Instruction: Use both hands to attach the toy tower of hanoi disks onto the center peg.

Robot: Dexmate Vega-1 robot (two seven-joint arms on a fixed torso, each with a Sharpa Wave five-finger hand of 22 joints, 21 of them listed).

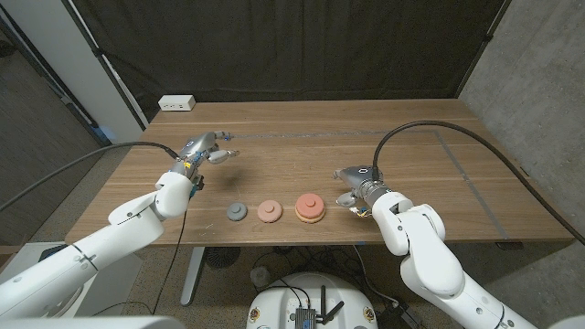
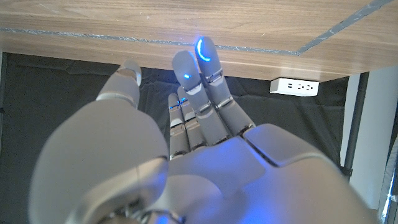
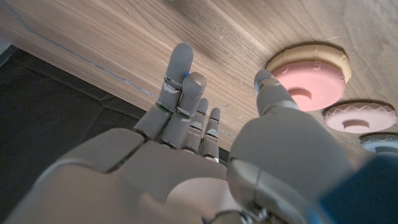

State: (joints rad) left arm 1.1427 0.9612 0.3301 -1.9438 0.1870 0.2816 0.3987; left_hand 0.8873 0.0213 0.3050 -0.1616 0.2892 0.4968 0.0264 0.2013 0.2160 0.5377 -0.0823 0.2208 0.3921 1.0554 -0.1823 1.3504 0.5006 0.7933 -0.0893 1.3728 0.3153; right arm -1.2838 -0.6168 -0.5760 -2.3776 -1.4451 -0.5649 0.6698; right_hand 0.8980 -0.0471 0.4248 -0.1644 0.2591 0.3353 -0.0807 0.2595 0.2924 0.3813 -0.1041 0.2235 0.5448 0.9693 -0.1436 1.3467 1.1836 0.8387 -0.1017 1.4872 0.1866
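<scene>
Hands wait on either side of three toy disks set in a row near the front edge of the brown wooden counter (image 1: 393, 114). The robot's left hand (image 1: 206, 149) hovers behind and to the left of the row, fingers (image 2: 200, 87) straight and close together, holding nothing. Next comes the small round grey disk (image 1: 237, 212), then the round pale pink disk (image 1: 269, 210), then the larger coral-red disk lying on a tan disk (image 1: 310, 208); no upright center peg can be made out. The right hand (image 1: 358, 186) sits just beside the coral stack, fingers (image 3: 180, 81) loosely spread and empty. A good start would likely be for each hand to pinch a disk by its rim, keeping it level.
</scene>
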